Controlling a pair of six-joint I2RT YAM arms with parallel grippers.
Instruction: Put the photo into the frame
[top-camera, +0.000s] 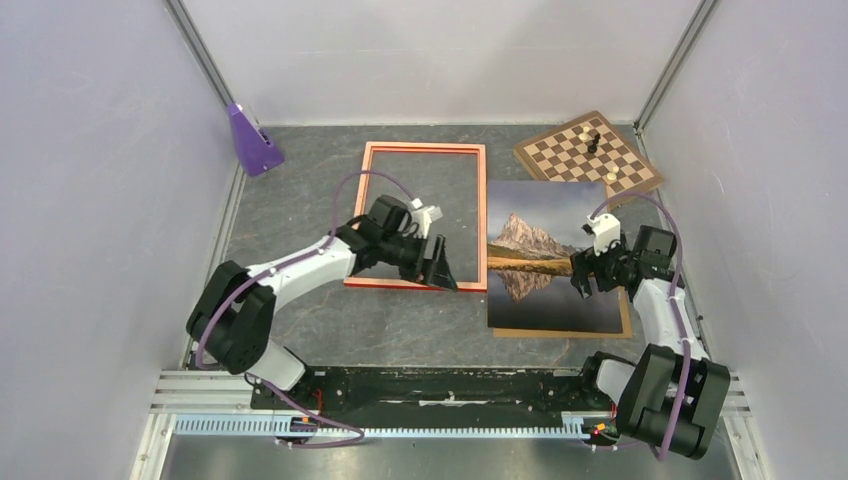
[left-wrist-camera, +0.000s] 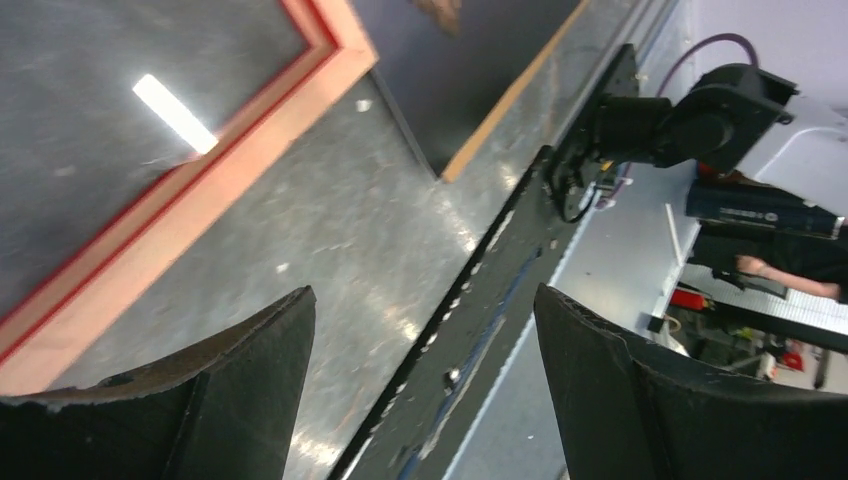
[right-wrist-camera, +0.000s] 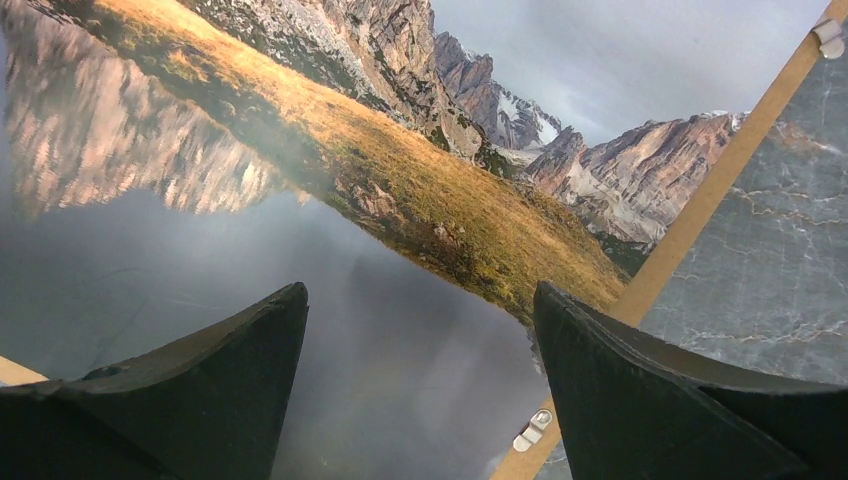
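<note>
The orange-red frame (top-camera: 482, 220) lies flat mid-table, bare table showing through it. To its right lies the photo (top-camera: 545, 250), mountain side up, on a brown backing board (top-camera: 627, 315). My left gripper (top-camera: 445, 272) hovers open over the frame's near right corner; the left wrist view shows the frame (left-wrist-camera: 200, 200) off to the left of my gripper (left-wrist-camera: 422, 292), with nothing between the fingers. My right gripper (top-camera: 585, 280) hangs open above the photo's right part. In the right wrist view the photo (right-wrist-camera: 300, 150) fills the space under my gripper (right-wrist-camera: 420, 290), which holds nothing.
A brown chessboard (top-camera: 588, 155) with a few pieces sits at the back right, close to the photo's far corner. A purple wedge-shaped object (top-camera: 252, 140) stands at the back left. The backing board's edge (right-wrist-camera: 700, 210) carries small metal clips (right-wrist-camera: 530, 432). Walls enclose three sides.
</note>
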